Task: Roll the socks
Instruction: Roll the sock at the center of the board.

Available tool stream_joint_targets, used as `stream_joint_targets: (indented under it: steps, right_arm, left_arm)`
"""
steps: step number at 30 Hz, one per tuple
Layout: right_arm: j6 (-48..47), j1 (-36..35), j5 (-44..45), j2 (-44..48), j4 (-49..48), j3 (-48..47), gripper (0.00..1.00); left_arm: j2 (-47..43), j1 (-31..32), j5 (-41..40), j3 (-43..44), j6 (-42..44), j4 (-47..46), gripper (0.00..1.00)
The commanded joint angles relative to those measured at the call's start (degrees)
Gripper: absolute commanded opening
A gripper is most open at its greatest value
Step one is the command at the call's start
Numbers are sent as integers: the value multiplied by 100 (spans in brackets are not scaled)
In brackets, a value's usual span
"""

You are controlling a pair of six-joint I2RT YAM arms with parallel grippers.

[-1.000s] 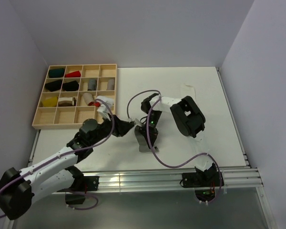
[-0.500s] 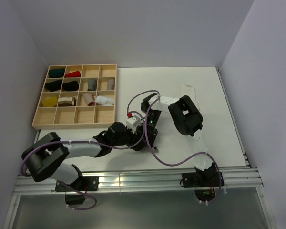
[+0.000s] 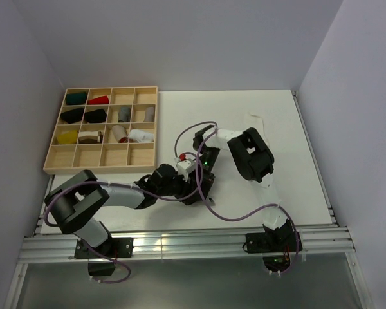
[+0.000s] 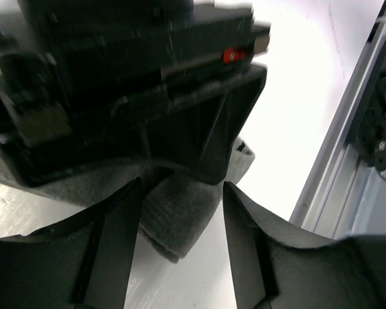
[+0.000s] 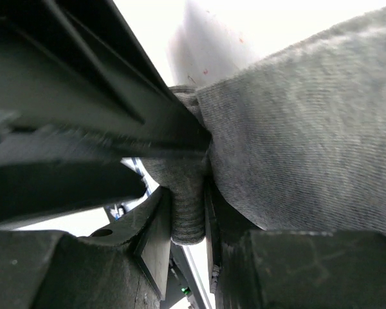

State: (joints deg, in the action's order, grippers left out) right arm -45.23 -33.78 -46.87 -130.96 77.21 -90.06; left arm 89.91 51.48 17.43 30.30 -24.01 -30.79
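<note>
Left end effector [image 4: 179,205] closer, seemingly astride sock [image 4: 175,226]

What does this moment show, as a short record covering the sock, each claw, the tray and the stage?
grey sock: on the table, bunched where both claws meet
right claw: shut, pinching a fold of the grey sock
left claw: open, one finger on either side of the sock's folded edge
wooden tray: far left of the table, several compartments holding cloth bundles
stage: roll unfinished, sock not in the tray
</note>
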Motion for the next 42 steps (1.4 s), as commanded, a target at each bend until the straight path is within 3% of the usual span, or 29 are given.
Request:
stream_joint_targets:
  steps: [1, 7, 11, 12, 14, 15, 18, 23, 31, 35, 42]
  right_arm:
    - [-100, 152, 609, -246, -408, -134, 21]
    - [-56, 240, 741, -229, -505, -64, 20]
    - [14, 249, 855, -185, -663, 49, 20]
    - [58, 258, 873, -141, -724, 59, 21]
    - [120, 258, 881, -36, -795, 120, 24]
    - [207, 249, 882, 17, -908, 147, 26]
    - [295, 267, 776, 245, -1066, 278, 34]
    - [348, 389, 469, 868, -1278, 498, 45]
    - [612, 1337, -181, 1686, -1788, 717, 49]
    - [744, 1585, 124, 2696, -2490, 1270, 50]
    - [437, 1366, 871, 4717, -3975, 2905, 53]
  left_arm:
    - [175, 37, 252, 134, 151, -218, 57]
    - [317, 37, 402, 213, 98, -112, 53]
    - [343, 37, 402, 230, 19, -77, 44]
    - [387, 37, 393, 239, -7, -68, 35]
    - [422, 37, 366, 230, -68, -50, 27]
    - [492, 28, 358, 222, -112, -33, 17]
    - [615, 20, 287, 204, -261, -33, 0]
    - [738, -59, 418, -16, -639, -349, 0]
    - [967, -569, 1323, -244, -1272, -1025, 0]
    - [1133, -929, 1798, -166, -1580, -1018, 0]
    - [1547, -1298, 2940, 283, -2527, -858, 0]
